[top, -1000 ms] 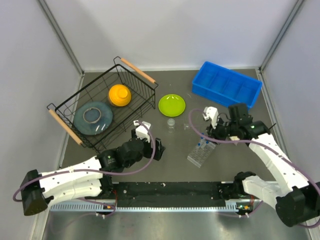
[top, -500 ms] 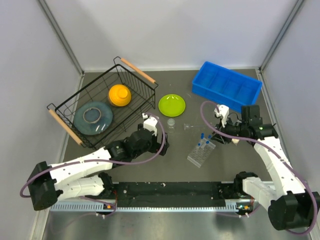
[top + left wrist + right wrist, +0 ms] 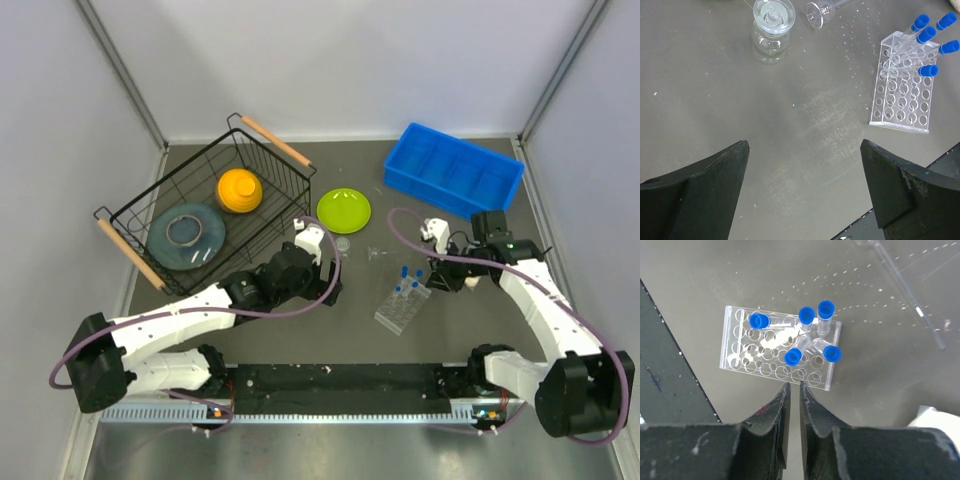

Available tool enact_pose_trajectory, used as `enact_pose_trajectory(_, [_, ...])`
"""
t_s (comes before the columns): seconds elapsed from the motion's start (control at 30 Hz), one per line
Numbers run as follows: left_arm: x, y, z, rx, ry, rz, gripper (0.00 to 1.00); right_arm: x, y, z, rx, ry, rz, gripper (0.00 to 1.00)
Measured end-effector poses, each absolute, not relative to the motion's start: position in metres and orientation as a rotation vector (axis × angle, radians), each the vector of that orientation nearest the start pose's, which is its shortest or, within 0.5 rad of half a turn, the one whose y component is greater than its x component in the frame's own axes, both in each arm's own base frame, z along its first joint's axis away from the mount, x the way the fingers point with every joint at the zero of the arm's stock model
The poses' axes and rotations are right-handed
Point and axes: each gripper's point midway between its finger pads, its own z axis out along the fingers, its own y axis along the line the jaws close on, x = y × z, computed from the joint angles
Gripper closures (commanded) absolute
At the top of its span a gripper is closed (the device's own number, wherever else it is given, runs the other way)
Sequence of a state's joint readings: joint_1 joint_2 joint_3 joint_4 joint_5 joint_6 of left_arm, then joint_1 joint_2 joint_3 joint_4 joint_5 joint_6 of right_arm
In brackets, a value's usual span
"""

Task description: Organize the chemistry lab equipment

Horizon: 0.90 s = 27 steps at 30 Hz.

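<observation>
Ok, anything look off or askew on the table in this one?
Yes, slightly. The five blue-capped tubes in the clear rack lean at differing angles rather than upright, clustered toward one end. Beside the small clear stoppered bottle, a stemmed glass piece lies on its side.

Clear funnel (image 3: pixel 816 14), stem off-frame

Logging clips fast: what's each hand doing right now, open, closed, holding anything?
Left hand: open, empty.
Right hand: closed, nothing held between its fingers.
</observation>
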<state>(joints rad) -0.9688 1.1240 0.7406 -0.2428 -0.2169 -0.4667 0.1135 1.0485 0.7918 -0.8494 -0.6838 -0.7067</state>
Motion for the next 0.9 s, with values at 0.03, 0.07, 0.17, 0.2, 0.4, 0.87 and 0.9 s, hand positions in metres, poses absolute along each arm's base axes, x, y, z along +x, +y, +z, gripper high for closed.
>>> enact_pose_trajectory(0.03, [0.207,-0.265,0.139,0.435,2.197,-0.566,0.01,0.201,0.114,0.117,-1.164,2.167,0.671,0.88])
enact_pose_trajectory(0.07, [0.207,-0.265,0.139,0.433,2.197,-0.564,0.01,0.199,0.115,0.113,-1.174,2.182,0.682,0.88])
enact_pose_trajectory(0.17, [0.209,-0.262,0.138,0.431,2.202,-0.555,0.01,0.195,0.120,0.105,-1.214,2.205,0.708,0.88])
enact_pose_trajectory(0.2, [0.210,-0.262,0.138,0.431,2.202,-0.553,0.01,0.193,0.122,0.103,-1.229,2.214,0.717,0.88])
enact_pose_trajectory(0.4, [0.210,-0.261,0.139,0.431,2.200,-0.555,0.01,0.189,0.127,0.092,-1.277,2.250,0.734,0.87])
enact_pose_trajectory(0.87, [0.210,-0.260,0.144,0.424,2.187,-0.575,0.02,0.196,0.137,0.086,-1.327,2.252,0.701,0.87])
enact_pose_trajectory(0.9, [0.209,-0.260,0.144,0.424,2.188,-0.576,0.02,0.196,0.139,0.086,-1.333,2.244,0.701,0.87])
